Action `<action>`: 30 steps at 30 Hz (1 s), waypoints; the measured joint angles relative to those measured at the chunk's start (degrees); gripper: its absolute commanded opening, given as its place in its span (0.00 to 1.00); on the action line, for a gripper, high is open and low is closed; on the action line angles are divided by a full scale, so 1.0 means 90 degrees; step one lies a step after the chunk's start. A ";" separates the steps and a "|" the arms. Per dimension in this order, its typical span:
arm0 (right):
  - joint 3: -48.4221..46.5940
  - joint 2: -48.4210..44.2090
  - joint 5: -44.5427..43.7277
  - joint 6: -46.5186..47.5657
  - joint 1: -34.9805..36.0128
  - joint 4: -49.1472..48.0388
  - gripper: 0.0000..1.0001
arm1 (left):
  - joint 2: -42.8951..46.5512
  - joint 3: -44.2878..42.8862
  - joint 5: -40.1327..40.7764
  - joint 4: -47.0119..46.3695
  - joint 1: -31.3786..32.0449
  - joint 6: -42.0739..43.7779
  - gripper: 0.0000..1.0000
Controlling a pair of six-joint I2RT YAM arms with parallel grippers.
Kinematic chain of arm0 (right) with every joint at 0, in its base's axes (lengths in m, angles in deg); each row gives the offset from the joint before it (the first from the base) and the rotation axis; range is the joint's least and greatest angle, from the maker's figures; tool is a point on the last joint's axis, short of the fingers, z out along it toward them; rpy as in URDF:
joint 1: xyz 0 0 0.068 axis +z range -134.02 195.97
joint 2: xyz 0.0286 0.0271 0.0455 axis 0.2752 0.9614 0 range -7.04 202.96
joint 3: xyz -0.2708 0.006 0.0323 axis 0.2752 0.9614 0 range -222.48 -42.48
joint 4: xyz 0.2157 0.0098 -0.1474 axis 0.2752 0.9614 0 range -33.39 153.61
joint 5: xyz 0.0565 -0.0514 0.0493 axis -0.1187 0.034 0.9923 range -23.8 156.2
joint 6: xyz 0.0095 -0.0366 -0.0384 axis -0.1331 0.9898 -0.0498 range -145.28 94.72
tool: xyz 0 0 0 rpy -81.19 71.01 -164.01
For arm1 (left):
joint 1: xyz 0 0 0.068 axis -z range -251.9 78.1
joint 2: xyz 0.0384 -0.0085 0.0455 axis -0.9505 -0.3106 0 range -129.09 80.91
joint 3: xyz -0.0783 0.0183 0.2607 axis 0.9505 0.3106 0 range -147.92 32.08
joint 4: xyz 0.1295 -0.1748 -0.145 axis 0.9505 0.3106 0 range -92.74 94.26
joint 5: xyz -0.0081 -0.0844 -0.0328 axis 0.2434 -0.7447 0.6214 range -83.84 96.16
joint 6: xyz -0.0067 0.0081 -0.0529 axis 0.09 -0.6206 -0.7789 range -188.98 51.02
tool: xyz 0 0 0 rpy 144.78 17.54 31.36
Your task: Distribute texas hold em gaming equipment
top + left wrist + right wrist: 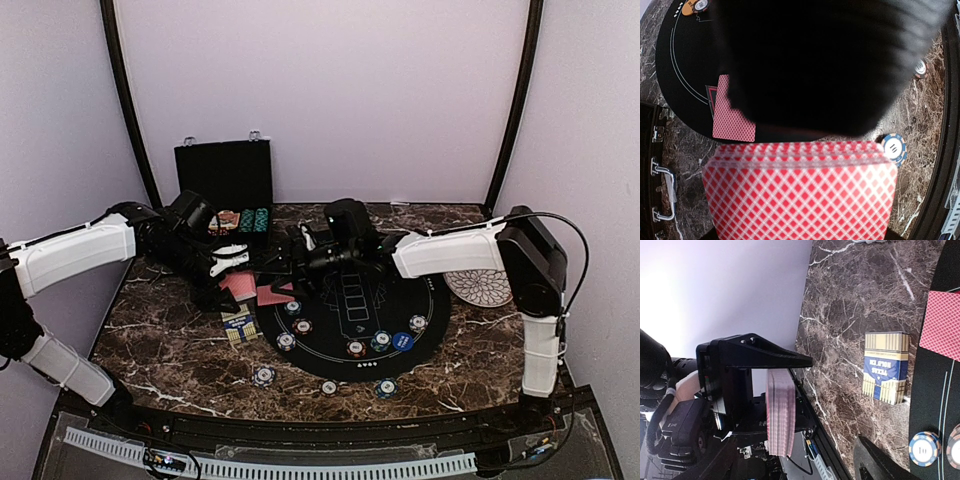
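Deck (800, 195) clamped in left gripper (228, 262), held over table beside mat (330, 340). Right gripper (290, 262) close to deck; jaws blurred, cannot tell spread. At least one card (732, 122) down at mat edge. Chips (286, 341) spread on and around mat. Most dealing probably left.
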 measured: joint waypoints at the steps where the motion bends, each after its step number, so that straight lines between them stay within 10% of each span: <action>1: 0.0000 0.0005 0.0019 -0.0036 0.0024 -0.0070 0.78 | 0.0000 -0.0002 -0.0017 0.0007 0.0000 -0.0005 0.04; 30: -0.0294 0.0680 0.0321 -0.0775 0.0277 -0.1044 0.75 | -0.0092 -0.0119 -0.0146 0.0092 0.0000 -0.0148 0.02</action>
